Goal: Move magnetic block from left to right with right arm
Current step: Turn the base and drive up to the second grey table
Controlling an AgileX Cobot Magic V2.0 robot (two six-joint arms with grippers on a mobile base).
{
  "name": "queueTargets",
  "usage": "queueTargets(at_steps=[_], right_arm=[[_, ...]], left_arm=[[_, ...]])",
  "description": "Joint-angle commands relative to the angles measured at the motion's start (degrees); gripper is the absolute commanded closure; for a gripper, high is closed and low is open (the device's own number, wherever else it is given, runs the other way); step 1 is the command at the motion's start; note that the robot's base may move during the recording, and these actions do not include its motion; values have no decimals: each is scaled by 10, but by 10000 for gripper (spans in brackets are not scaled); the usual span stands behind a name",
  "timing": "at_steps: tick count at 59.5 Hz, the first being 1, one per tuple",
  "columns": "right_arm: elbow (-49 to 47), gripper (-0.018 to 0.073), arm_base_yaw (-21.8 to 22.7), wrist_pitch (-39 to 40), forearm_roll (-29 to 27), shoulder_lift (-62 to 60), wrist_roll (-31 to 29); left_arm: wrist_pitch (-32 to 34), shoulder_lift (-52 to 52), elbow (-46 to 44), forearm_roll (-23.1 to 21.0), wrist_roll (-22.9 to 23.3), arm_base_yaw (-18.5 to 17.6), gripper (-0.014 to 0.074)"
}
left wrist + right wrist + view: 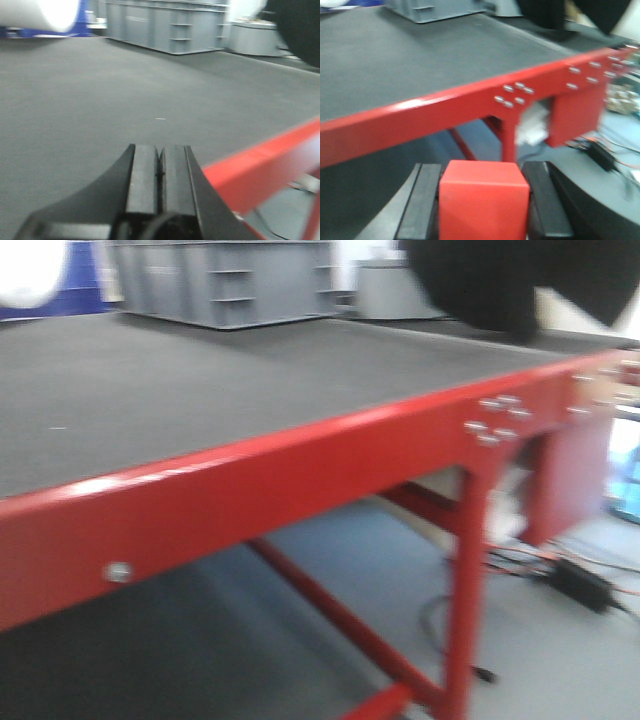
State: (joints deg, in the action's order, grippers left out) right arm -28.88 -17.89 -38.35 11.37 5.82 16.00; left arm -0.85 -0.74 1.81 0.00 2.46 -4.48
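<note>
From the front, the red steel-framed table (pixel 300 475) with its grey mat (pixel 150 390) carries a grey plastic crate (pixel 225 280) at the back and no cube in sight. The left wrist view has the black left gripper (pixel 160 172) over the mat, fingers pressed together on nothing. The right wrist view shows the black two-fingered right gripper (pixel 482 200) clamped on the small matte red magnetic block (pixel 482 210), held off the table before its red rail (pixel 420 120); picking looks done, placing rightward and release remain

The tabletop (pixel 200 390) is seen as matt, finely grained grey, its frame (pixel 250 490) as glossy red-painted metal, and the magnetic block (pixel 482 205) as smooth and matt.
</note>
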Motion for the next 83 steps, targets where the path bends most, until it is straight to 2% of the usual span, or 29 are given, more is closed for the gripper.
queueTargets(at_steps=[1, 83], right_arm=[[-14, 344, 4, 51, 13, 10, -3], [-14, 344, 4, 51, 13, 10, -3]], left_arm=[[51, -6, 4, 0, 2, 0, 713], [51, -6, 4, 0, 2, 0, 713]])
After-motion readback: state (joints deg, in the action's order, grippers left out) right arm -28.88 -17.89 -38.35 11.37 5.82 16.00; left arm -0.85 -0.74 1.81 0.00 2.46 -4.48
